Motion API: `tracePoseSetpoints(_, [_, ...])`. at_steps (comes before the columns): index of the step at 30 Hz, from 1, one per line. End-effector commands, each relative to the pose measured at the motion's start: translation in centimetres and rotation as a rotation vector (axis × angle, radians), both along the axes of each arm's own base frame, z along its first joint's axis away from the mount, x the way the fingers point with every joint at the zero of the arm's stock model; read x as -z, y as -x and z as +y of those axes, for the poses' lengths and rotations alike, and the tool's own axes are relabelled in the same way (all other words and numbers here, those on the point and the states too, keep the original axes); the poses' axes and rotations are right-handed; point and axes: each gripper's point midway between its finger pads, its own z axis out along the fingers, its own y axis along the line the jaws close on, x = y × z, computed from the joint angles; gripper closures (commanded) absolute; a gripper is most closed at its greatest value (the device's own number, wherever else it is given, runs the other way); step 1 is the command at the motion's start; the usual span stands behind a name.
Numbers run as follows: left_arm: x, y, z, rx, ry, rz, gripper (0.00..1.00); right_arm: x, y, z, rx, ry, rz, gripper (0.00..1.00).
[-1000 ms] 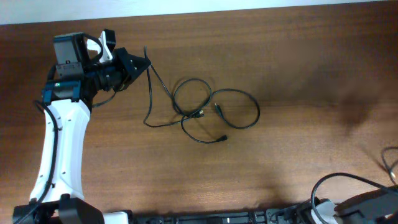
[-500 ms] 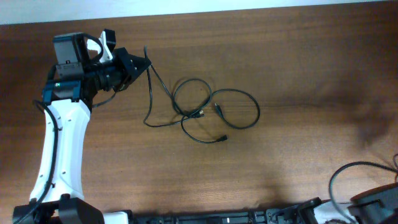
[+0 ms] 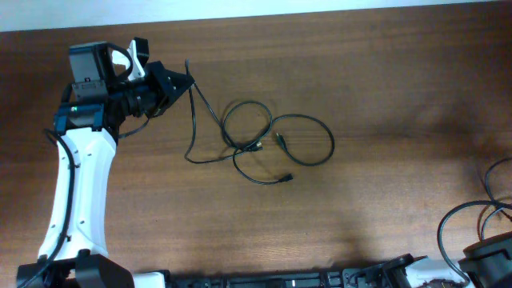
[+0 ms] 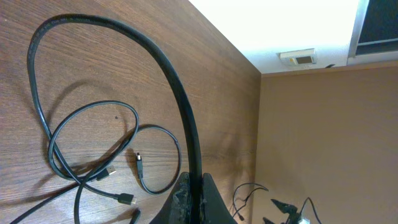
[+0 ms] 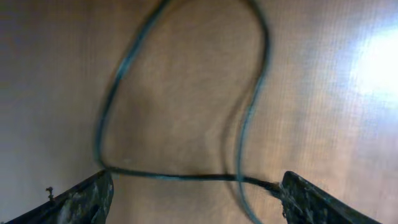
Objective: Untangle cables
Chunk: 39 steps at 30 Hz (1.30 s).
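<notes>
Step in hand — one strand of the cables (image 3: 260, 144) is clamped in the shut left gripper (image 3: 184, 80) at the far-left of the table (image 3: 400, 96). The rest lies in overlapping loops mid-table. The right gripper (image 5: 196, 190) is spread wide with nothing gripped, at the near-right corner, well apart from the tangle. Next move, as judged: a second strand is to be pinched by the right arm so the loops can be drawn apart. The right wrist view is blurred — the looped cord (image 5: 186, 177) there is a separate cable. Over-under order at the crossings can't be resolved.
</notes>
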Motion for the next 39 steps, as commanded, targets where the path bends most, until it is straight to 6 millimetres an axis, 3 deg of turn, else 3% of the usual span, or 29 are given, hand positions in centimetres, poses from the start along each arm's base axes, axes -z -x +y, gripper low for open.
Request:
tracePoseSetpoints(1, [-0.1, -0.2, 0.0, 0.007, -0.015, -0.018, 1.00, -2.2, -3.3, 1.1, -0.184, 0.018, -0.176, 0.16])
tracePoseSetpoints(8, [-0.1, -0.2, 0.0, 0.008, -0.014, -0.018, 1.00, -6.4, -8.2, 4.7, -0.475, 0.120, -0.314, 0.16])
tracePoseSetpoints(12, [-1.4, -0.3, -1.1, 0.059, 0.020, -0.078, 1.00, -8.1, -12.1, 8.8, -0.670, 0.183, -0.323, 0.16])
tracePoseSetpoints(17, [-6.4, 0.0, -4.7, 0.300, 0.074, -0.411, 1.00, -8.5, -17.1, 16.3, -0.916, 0.170, -0.348, 0.14])
tracePoseSetpoints(22, [-12.4, 4.0, -9.1, 0.644, 0.171, -0.797, 1.00, -8.7, -20.9, 26.1, -1.272, 0.204, -0.383, 0.13])
tracePoseSetpoints(26, [-15.4, 8.5, -10.3, 0.924, 0.188, -1.102, 1.00, -9.6, -22.2, 33.1, -1.488, 0.198, -0.477, 0.14])
tracePoseSetpoints(28, [-16.2, 9.0, -10.7, 0.940, 0.181, -1.137, 1.00, -10.7, -22.9, 37.1, -1.596, 0.214, -0.555, 0.13])
tracePoseSetpoints(33, [-16.2, 9.1, -10.8, 0.942, 0.186, -1.129, 1.00, -13.0, -23.4, 42.3, -1.742, 0.243, -0.721, 0.10])
tracePoseSetpoints(39, [-16.2, 9.1, -10.9, 0.943, 0.186, -1.129, 1.00, -17.6, -22.5, 47.9, -1.922, 0.311, -1.015, 0.10])
